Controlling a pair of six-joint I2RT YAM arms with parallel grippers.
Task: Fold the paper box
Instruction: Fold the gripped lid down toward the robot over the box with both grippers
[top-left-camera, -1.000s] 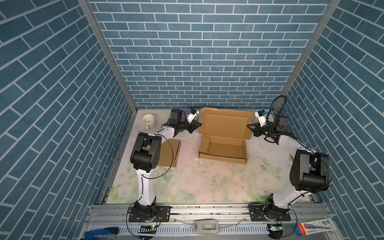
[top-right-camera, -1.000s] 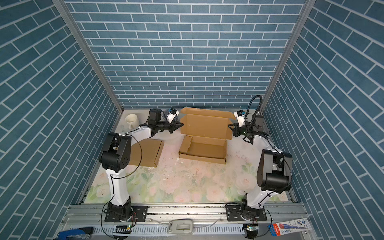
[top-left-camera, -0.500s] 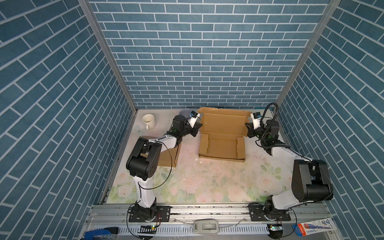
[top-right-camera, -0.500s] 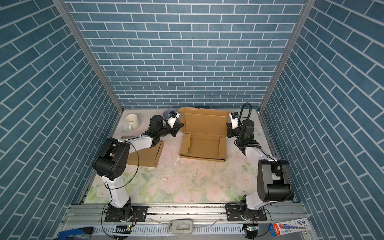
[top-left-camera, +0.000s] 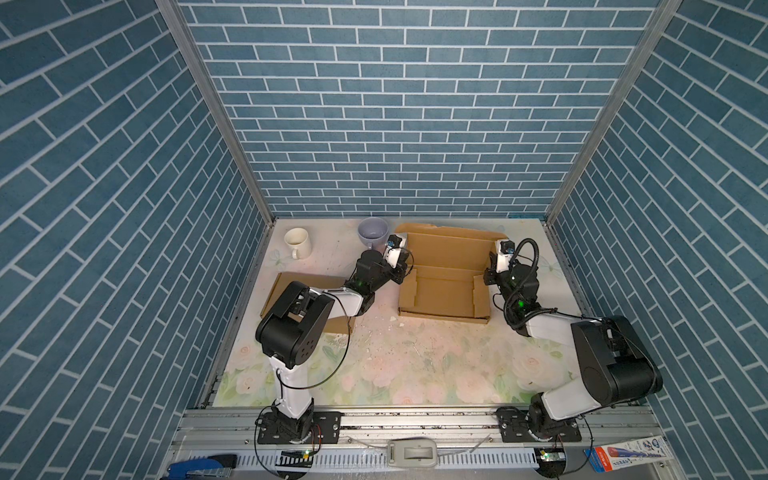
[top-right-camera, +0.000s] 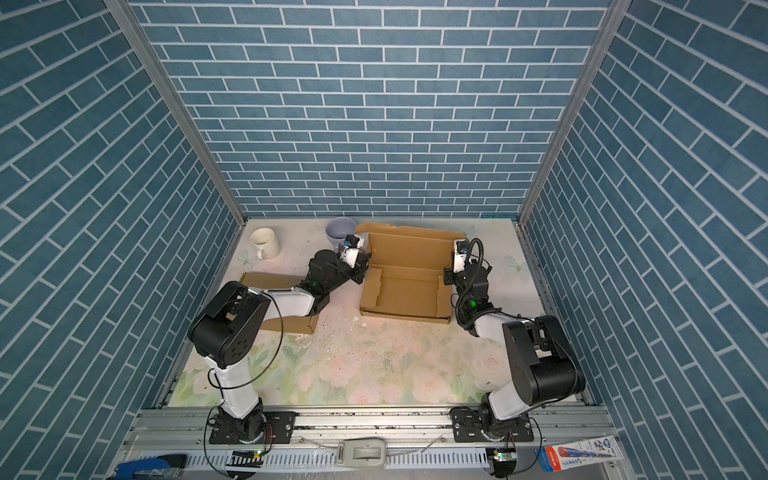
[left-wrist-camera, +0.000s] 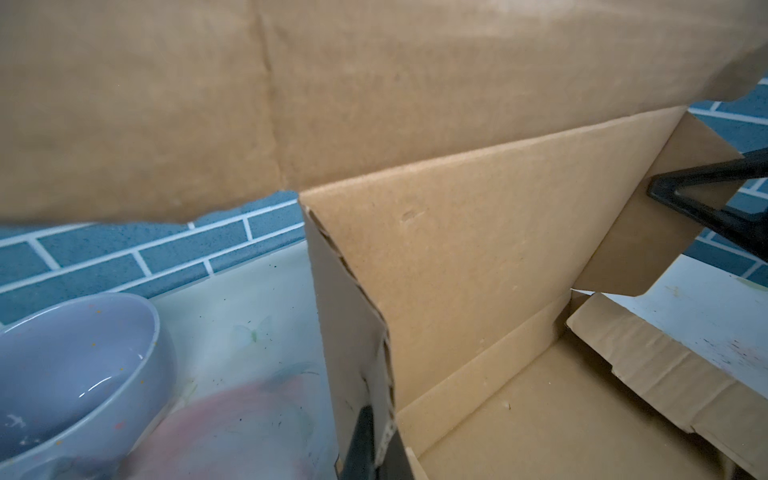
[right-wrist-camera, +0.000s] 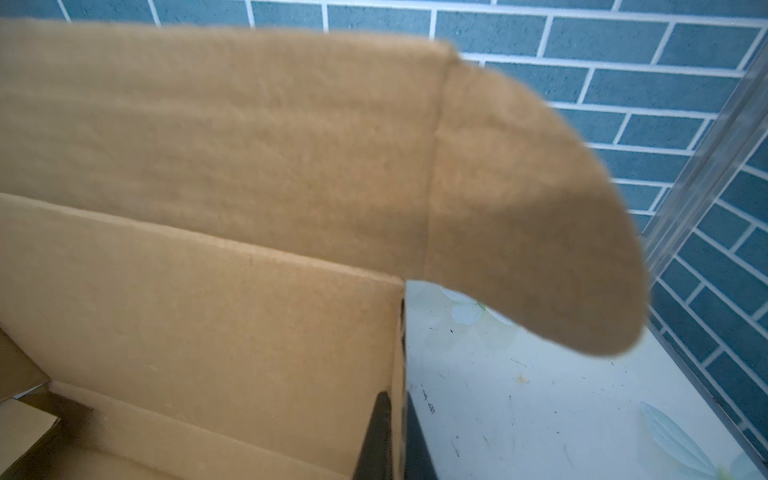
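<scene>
The brown paper box (top-left-camera: 444, 291) (top-right-camera: 405, 291) lies open at the back middle of the table, its lid (top-left-camera: 449, 245) raised behind it. My left gripper (top-left-camera: 404, 271) (top-right-camera: 365, 266) is shut on the lid's left side flap (left-wrist-camera: 353, 332), one finger on each face, seen in the left wrist view as left gripper (left-wrist-camera: 376, 444). My right gripper (top-left-camera: 488, 276) (top-right-camera: 447, 276) is shut on the lid's right side flap (right-wrist-camera: 399, 332), seen in the right wrist view as right gripper (right-wrist-camera: 397, 436). Both side flaps are folded forward. The lid's rounded ear flap (right-wrist-camera: 540, 208) hangs over the table.
A lavender bowl (top-left-camera: 373, 232) (left-wrist-camera: 75, 365) sits just left of the lid. A white mug (top-left-camera: 297, 242) stands at the back left. A flat cardboard piece (top-left-camera: 286, 291) lies under my left arm. Blue brick walls close three sides.
Both grippers moved only a little. The lid's side flaps, spread outward before, are now folded forward, so the lid looks narrower.
</scene>
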